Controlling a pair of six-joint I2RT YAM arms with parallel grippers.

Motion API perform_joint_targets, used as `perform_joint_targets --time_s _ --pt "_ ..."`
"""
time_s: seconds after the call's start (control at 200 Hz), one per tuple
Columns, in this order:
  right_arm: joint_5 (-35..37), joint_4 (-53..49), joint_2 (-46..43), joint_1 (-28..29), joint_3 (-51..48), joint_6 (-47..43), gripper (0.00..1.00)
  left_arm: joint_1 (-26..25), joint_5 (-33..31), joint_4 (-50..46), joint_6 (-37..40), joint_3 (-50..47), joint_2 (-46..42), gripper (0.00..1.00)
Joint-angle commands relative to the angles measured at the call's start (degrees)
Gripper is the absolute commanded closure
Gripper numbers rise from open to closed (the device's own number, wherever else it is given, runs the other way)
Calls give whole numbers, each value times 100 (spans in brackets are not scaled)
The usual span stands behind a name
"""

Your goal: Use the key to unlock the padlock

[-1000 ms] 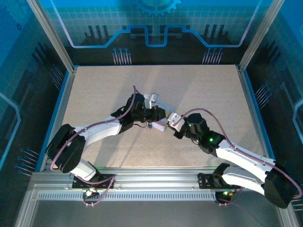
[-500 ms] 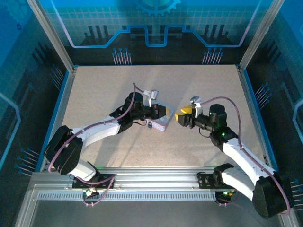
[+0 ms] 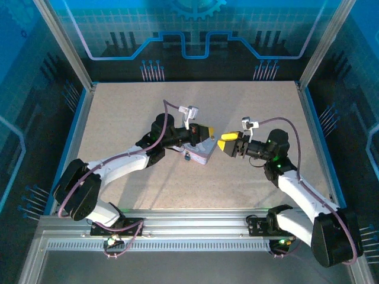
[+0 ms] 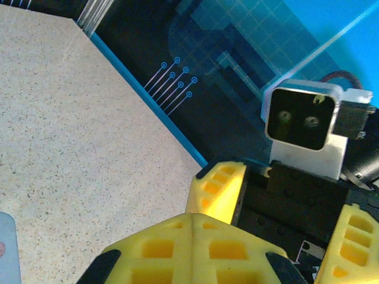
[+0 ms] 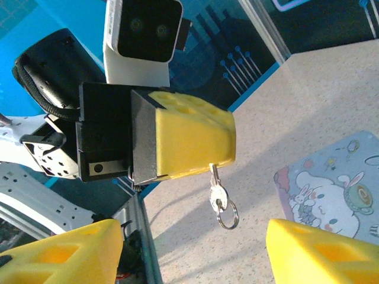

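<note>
Small and silvery, the key (image 5: 215, 190) carries a round split ring through its head and hangs from the tips of the left claw (image 5: 224, 151). That claw's yellow jaws are pressed together on the key's blade end, above the desk (image 3: 130, 112). The padlock (image 3: 187, 156) is a tiny bluish speck on the desk at the near left edge of the pale cartoon-printed tin (image 3: 202, 152); whether the two touch, and the shackle itself, are too small to make out. The right claw (image 3: 226, 144) faces the left one from just beside it, jaws spread wide and holding nothing, the tin lying below and between them. Bare speckled desk lies open toward the far edge and on both sides, bounded by a blue rim (image 3: 75, 137) and metal frame posts (image 3: 59, 44). A second earlier the right claw was nearly closed and pushed in close to the left claw over the tin; it has since drawn back to the right and opened, while the left claw has shifted slightly toward the far side, its grip unchanged
</note>
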Motion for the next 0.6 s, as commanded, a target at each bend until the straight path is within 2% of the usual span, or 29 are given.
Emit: perform_joint_targets --time_s 0.0,0.595 --pt "-313 353 83 -36 195 275 35 -36 212 312 98 153 -110 100" --pt "-179 308 660 407 546 173 52 -34 208 421 81 48 -125 100"
